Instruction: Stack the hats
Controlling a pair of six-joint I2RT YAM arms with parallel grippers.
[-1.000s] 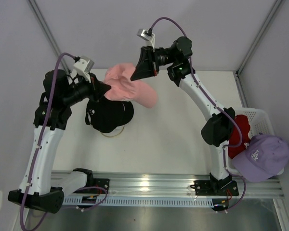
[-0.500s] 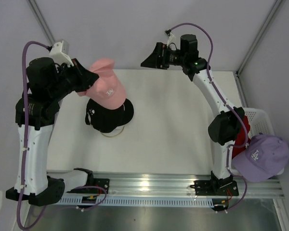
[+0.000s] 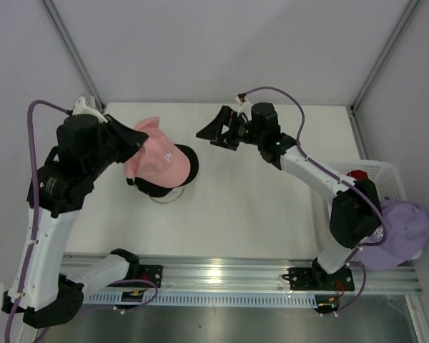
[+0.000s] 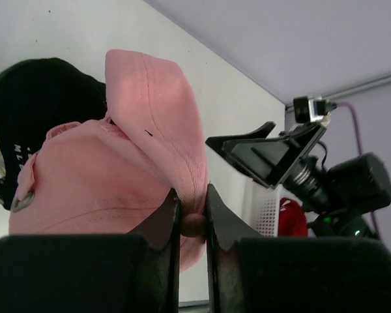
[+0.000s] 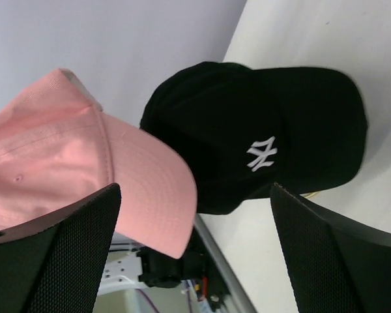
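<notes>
A pink hat [image 3: 157, 158] hangs tilted over a black hat with a white logo [image 3: 184, 168] at the table's left. My left gripper [image 3: 134, 141] is shut on the pink hat's crown [image 4: 117, 176], its fingers [image 4: 163, 218] pinching the top button. The black hat [image 5: 267, 130] sits just behind and below the pink brim [image 5: 143, 189]. My right gripper [image 3: 209, 132] stands open to the right of both hats, nothing between its fingers [image 5: 52, 261]. A lavender hat [image 3: 397, 230] and a red hat [image 3: 357, 175] lie at the right.
A white mesh basket [image 3: 386, 171] at the right edge holds the red hat, with the lavender one on its near rim. A gold wire stand [image 3: 168, 199] shows under the black hat. The metal rail with both arm bases [image 3: 222, 275] runs along the near edge.
My right gripper let go of the pink hat, opened wide and drew back, then swung down toward the table's middle. The left arm carried the pink hat sideways over the black hat.
</notes>
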